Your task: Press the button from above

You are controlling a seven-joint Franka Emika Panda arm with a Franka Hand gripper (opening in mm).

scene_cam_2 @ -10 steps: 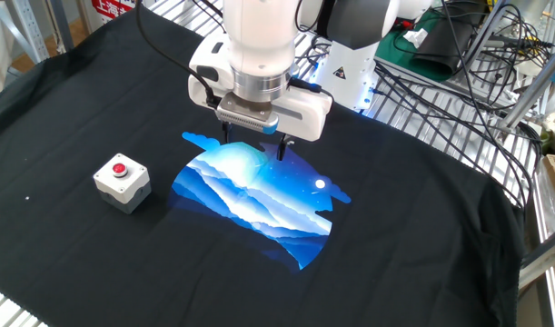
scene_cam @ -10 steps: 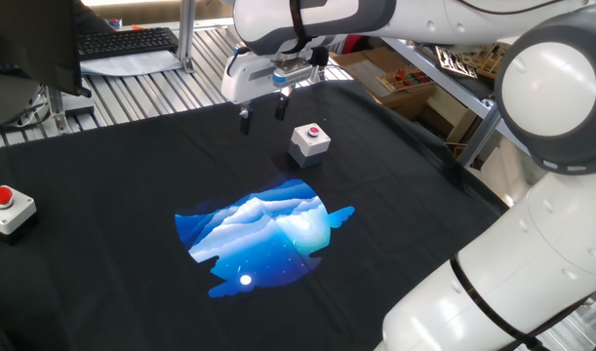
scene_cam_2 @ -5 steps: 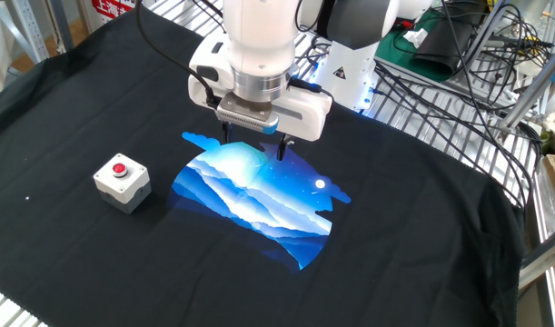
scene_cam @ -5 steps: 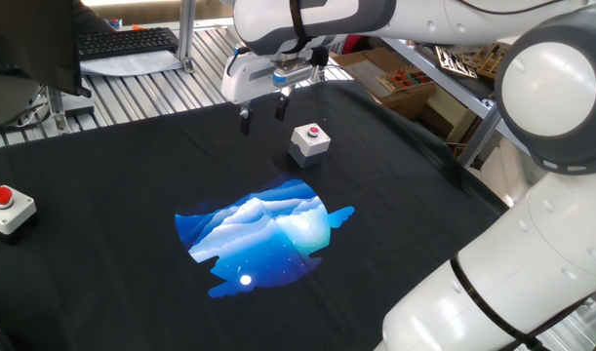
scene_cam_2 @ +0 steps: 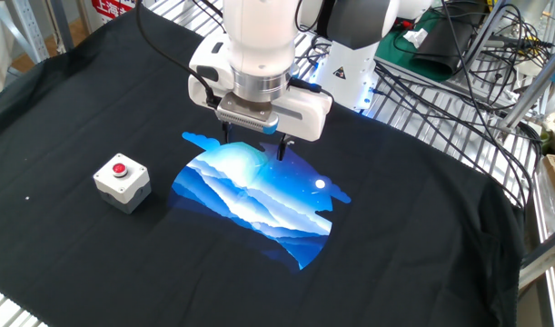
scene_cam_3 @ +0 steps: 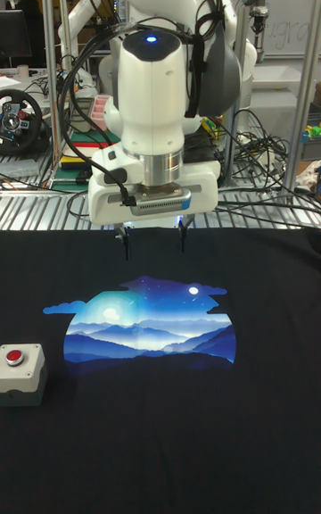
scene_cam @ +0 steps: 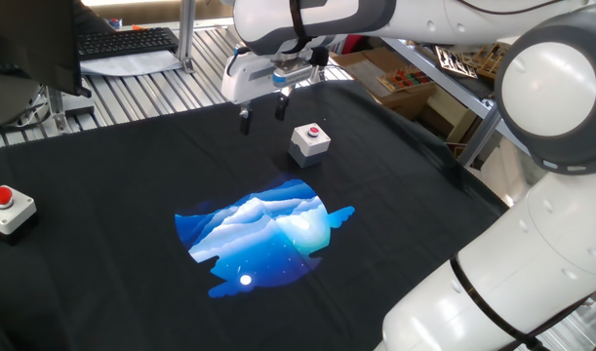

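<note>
The button [scene_cam: 315, 130] is a small red round cap on a light-grey cube box [scene_cam: 309, 142] standing on the black cloth. In the other fixed view the button [scene_cam_2: 120, 168] sits well to the left of my gripper [scene_cam_2: 254, 143]. In the tall fixed view the button [scene_cam_3: 14, 357] is at the lower left, far from my gripper [scene_cam_3: 153, 244]. My gripper [scene_cam: 263, 117] hangs above the cloth beside the box, not over it. Its fingers point down and stand open with nothing between them.
A blue mountain print [scene_cam_2: 254, 195] lies on the black cloth [scene_cam_2: 413, 218] under and in front of the gripper. A flatter white box with a red dome [scene_cam: 3, 207] sits at the cloth's far left. A keyboard [scene_cam: 127, 41] and cables [scene_cam_2: 459, 54] lie beyond the cloth.
</note>
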